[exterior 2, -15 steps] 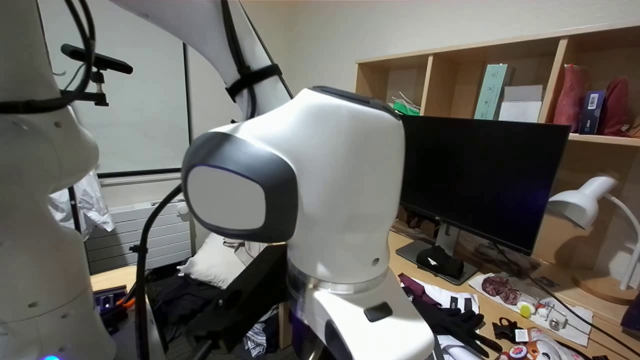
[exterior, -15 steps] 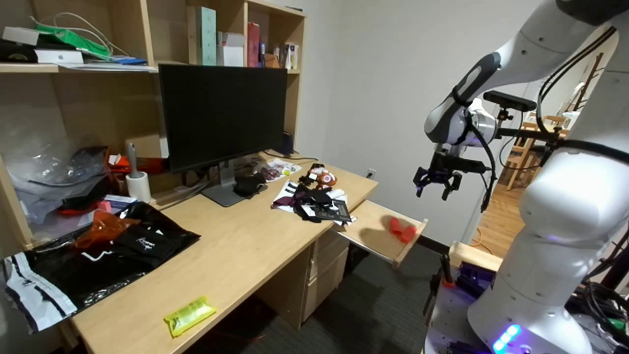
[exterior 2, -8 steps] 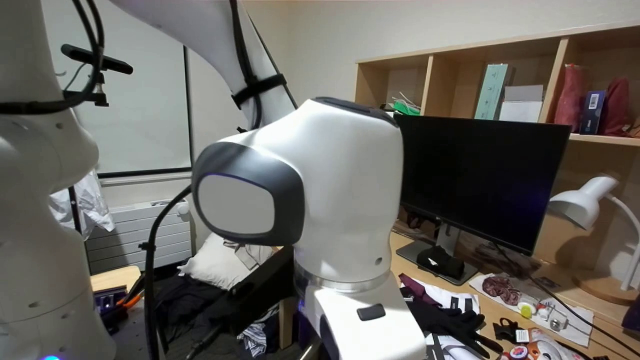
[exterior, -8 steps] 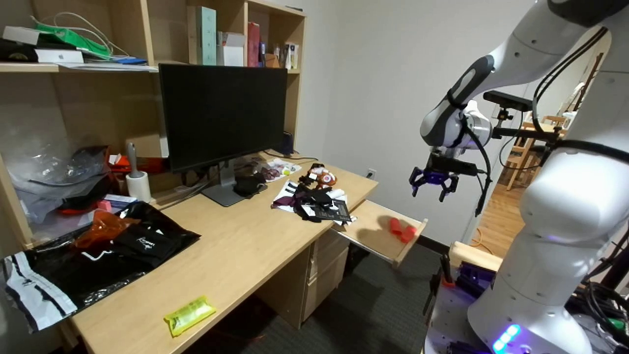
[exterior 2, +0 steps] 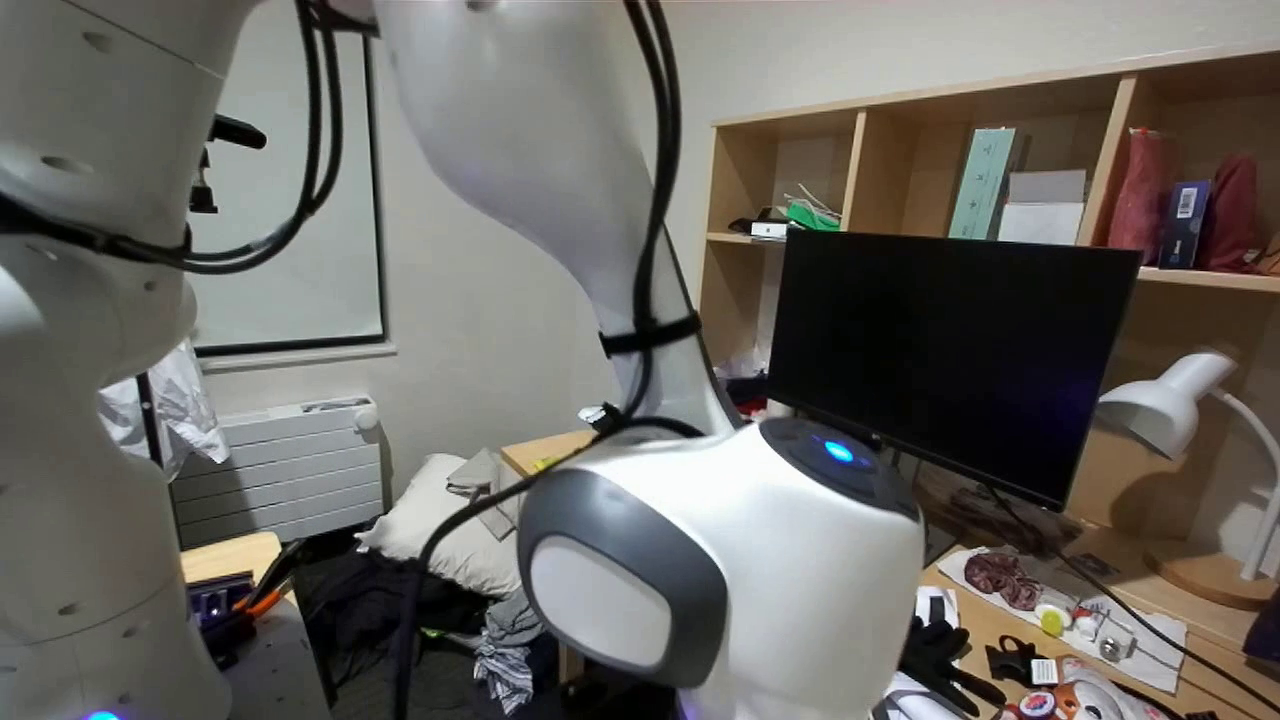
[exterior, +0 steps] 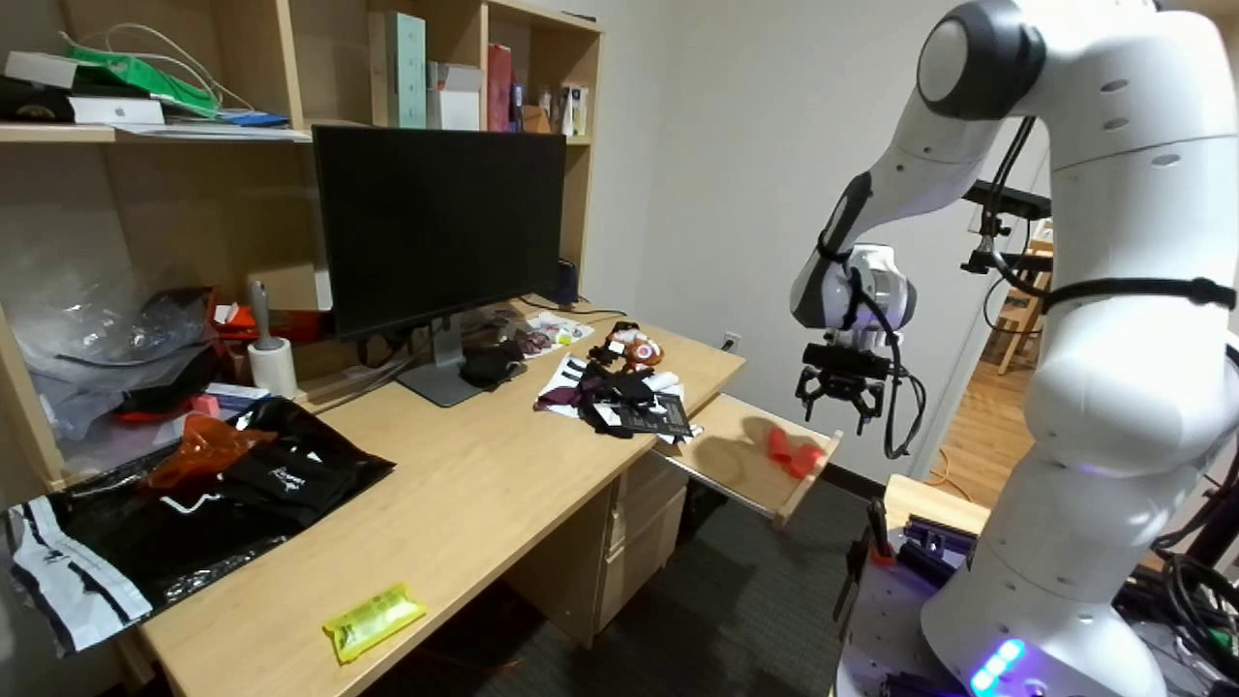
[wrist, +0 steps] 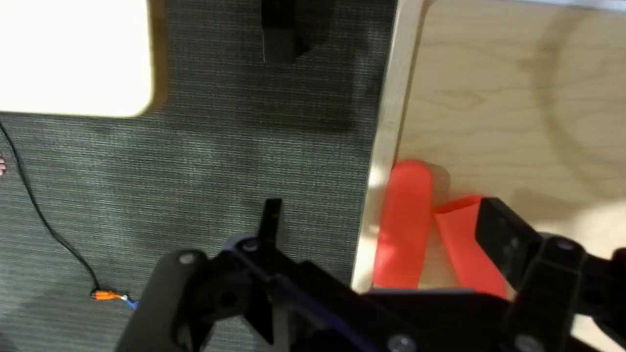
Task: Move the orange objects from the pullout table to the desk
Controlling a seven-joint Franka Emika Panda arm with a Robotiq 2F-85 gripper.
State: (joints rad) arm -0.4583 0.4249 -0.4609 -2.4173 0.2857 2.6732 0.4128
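Two orange objects lie close together on the pullout table [exterior: 721, 443], near its outer lip. In the wrist view, a rounded orange piece [wrist: 405, 225] rests along that lip, and an orange piece with an open end [wrist: 464, 239] slants beside it, partly covered by a finger. My gripper [exterior: 835, 418] hangs above and to the right of them in an exterior view, fingers down. Its jaws stand wide apart with nothing held; in the wrist view the gripper [wrist: 381, 200] spans the lip, one finger over the carpet. The desk [exterior: 465, 474] stretches away to the left.
On the desk are a black monitor [exterior: 440, 227], a pile of dark cloth and papers [exterior: 634, 399], a yellow-green packet [exterior: 375, 622] and a black bag [exterior: 319, 484]. A white lamp [exterior 2: 1165, 405] stands there too. A pale board [wrist: 73, 54] juts in near the gripper's side.
The arm has folded into a new pose, and the gripper has come down and slightly left in an exterior view, now pointing more squarely downward. The orange objects have stayed put.
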